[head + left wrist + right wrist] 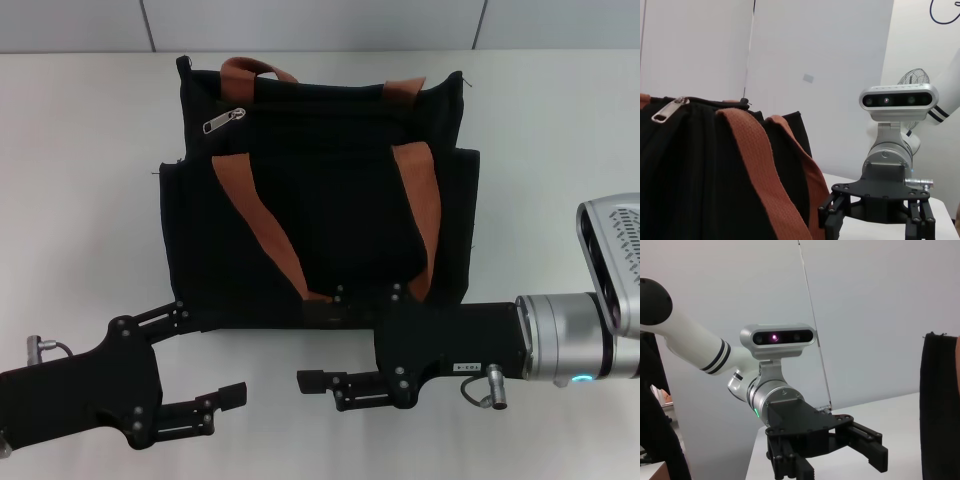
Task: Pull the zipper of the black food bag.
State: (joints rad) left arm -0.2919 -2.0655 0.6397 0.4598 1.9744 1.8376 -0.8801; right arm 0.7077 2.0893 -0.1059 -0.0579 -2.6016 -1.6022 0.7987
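**Both arms parked in front of the bag, zipper untouched**

So here's what I've got on my screens. The black food bag (320, 190) sits on the white tabletop (80, 200), filling the middle and upper middle of the head view, with one rust-brown handle (262, 225) draped down the front panel and the other going over the top edge to the back. The zipper (224, 121) is up in the upper left part of the bag, a small silver pull tab lying at a slant on the zip line, just below where the left side of the back handle loops over the top edge. Nothing is touching it.

The left gripper (200, 365) is in the lower left of the head view, pointing toward the centre, fingers spread wide with nothing between them. Its upper finger (165, 320) reaches up right by the bag's lower left corner; can't tell if it actually touches.

The right gripper (335, 340) comes in from the lower right, also aimed at the centre, fingers spread and empty. Its top finger overlaps the bag's bottom edge between the sides of the front handle.

From the left wrist view I get the pull tab (670, 109) at the left edge, on the bag's (700, 175) top seam, with the right gripper (875, 215) at the lower right. The right wrist view mostly shows the left gripper (835, 452) and a strip of bag (940, 405) at the right edge.
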